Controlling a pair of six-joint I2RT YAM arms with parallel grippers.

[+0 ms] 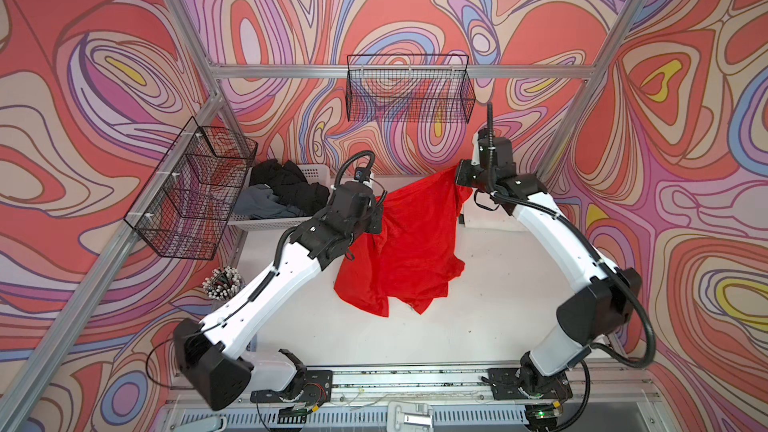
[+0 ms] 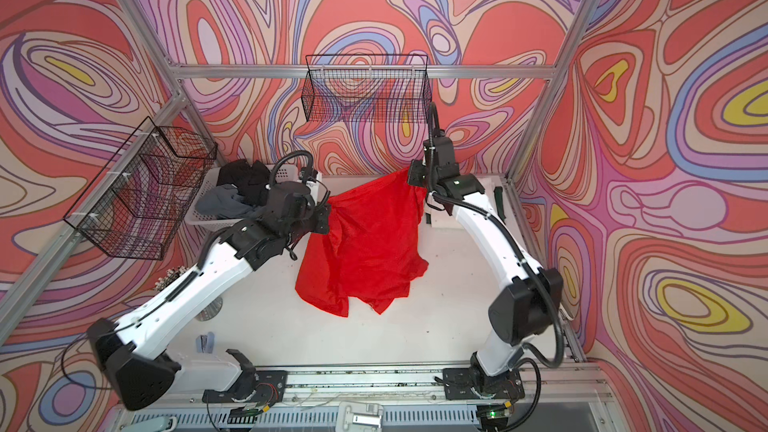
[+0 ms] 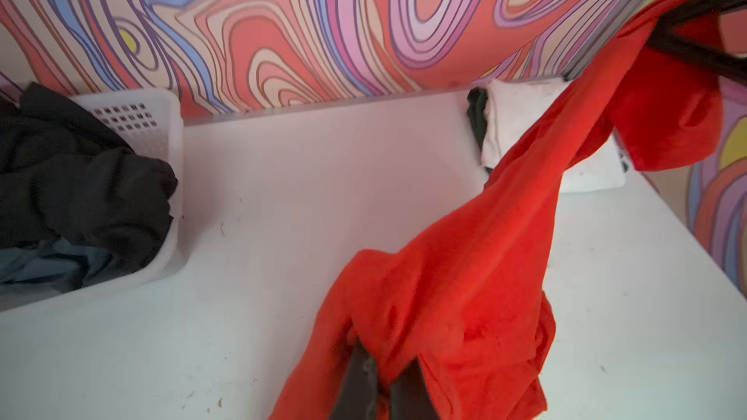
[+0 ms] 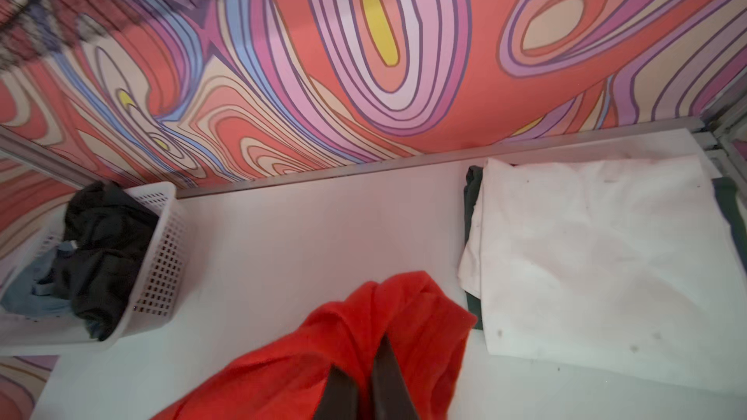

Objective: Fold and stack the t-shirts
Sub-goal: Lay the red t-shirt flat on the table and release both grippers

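A: So where is the red shirt [image 1: 407, 251] hanging?

B: Between the arms. The left gripper [image 3: 380, 357] and right gripper [image 4: 372, 343] are each clamping its upper edge, and the body is drooping toward the counter [image 1: 498, 292]. The right one is sitting nearer the folded white shirt [image 4: 598, 244].

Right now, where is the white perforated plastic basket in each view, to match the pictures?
Top view: white perforated plastic basket left of centre, at the back.
Top view: same place.
Left wrist: in view, by the patterned wall, holding dark cloth shirts.
Right wrist: in view, by that wall.
Shared landmark: bright red cloth t-shirt, beside it in all four.
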